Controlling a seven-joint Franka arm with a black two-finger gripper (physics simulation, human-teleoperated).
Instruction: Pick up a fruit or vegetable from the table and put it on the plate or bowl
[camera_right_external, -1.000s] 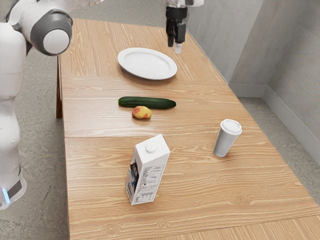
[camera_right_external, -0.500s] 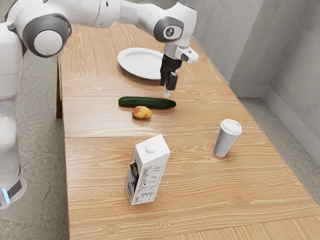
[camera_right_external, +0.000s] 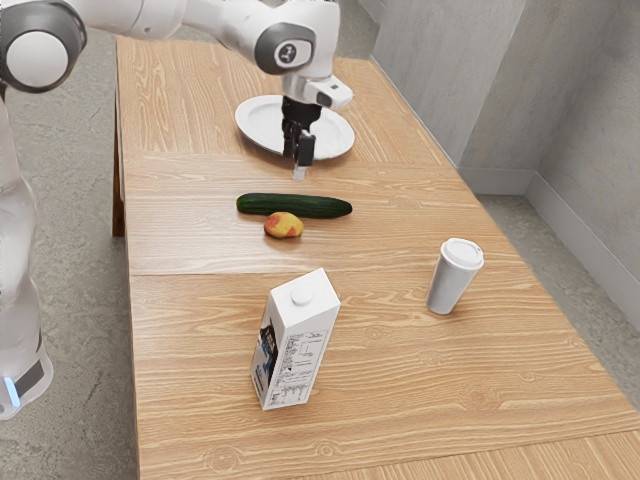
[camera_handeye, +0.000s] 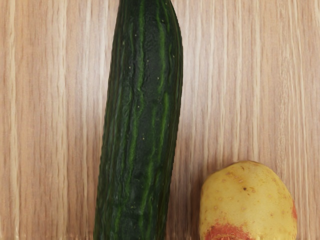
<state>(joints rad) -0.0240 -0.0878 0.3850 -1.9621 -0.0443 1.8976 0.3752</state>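
The gripper (camera_right_external: 298, 168), its opening impossible to tell, hangs above the cucumber (camera_right_external: 294, 205), which lies on the table (camera_right_external: 420, 380) near the plate (camera_right_external: 258, 118). The yellow-red fruit (camera_right_external: 283, 225) just beside it could get knocked or rolled. Carton (camera_right_external: 292, 340) and cup (camera_right_external: 454, 276) stand well apart.

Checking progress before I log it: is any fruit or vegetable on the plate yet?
No, the cucumber and the yellow-red fruit both lie on the table, apart from the plate.
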